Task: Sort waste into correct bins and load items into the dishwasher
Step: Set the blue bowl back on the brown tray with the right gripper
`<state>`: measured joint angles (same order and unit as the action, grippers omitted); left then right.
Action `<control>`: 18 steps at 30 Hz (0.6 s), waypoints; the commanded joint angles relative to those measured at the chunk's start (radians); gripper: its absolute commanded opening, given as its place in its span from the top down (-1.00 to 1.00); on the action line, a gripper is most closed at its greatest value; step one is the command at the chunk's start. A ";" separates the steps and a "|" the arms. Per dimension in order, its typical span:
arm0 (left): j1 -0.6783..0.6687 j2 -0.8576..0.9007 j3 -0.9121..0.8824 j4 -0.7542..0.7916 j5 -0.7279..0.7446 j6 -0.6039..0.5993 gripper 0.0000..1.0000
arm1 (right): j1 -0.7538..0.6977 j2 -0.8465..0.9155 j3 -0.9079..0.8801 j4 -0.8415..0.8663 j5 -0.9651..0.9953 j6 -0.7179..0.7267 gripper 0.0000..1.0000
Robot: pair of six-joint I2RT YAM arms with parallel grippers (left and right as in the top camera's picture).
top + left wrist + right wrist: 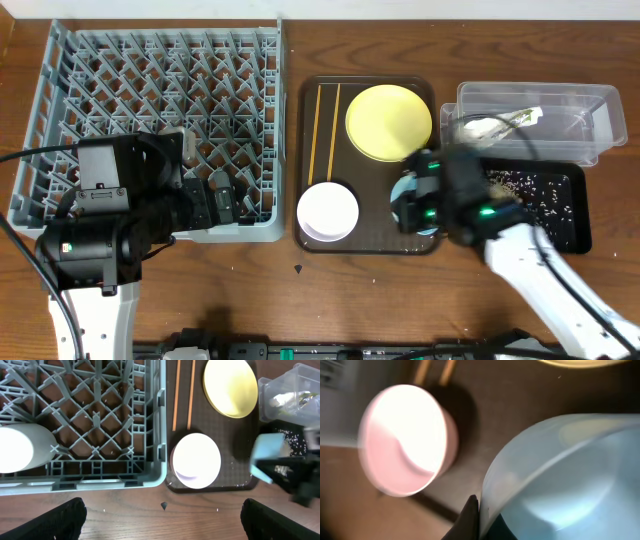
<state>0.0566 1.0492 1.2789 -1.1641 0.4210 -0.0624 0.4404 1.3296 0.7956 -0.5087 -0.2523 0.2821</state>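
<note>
My right gripper point(428, 192) is shut on the rim of the light blue bowl point(400, 208), tilted over the right side of the brown serving tray point(365, 245); the pinch shows in the right wrist view point(479, 512) on the bowl point(570, 475). The yellow plate point(389, 122), white bowl point(327, 212) and two chopsticks point(320, 130) lie on that tray. My left gripper point(162, 520) is open and empty over the grey dish rack point(150, 120). A white cup point(20, 447) lies in the rack.
The clear tub point(590, 105) at the right holds the white tissue point(482, 127) and the snack wrapper point(525, 116). The black tray point(570, 225) in front of it holds rice scraps point(525, 185). A small dark speck point(299, 268) lies on the table.
</note>
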 commanded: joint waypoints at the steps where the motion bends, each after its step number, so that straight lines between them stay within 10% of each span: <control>1: -0.004 0.002 0.016 -0.003 0.013 0.010 -0.99 | 0.087 0.074 0.008 0.065 0.290 -0.030 0.98; 6: -0.004 0.002 0.016 -0.003 0.013 0.010 -0.99 | 0.103 0.154 0.008 0.086 0.286 -0.009 0.91; 12: -0.004 0.002 0.016 0.001 0.013 -0.021 -0.98 | 0.087 0.110 0.051 0.067 0.152 -0.006 -0.06; 18: -0.004 0.002 0.016 0.153 0.025 -0.059 -0.99 | -0.015 -0.031 0.182 -0.083 0.016 -0.006 -0.22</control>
<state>0.0566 1.0496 1.2789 -1.0607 0.4213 -0.0814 0.4915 1.3891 0.8909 -0.5472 -0.1570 0.2771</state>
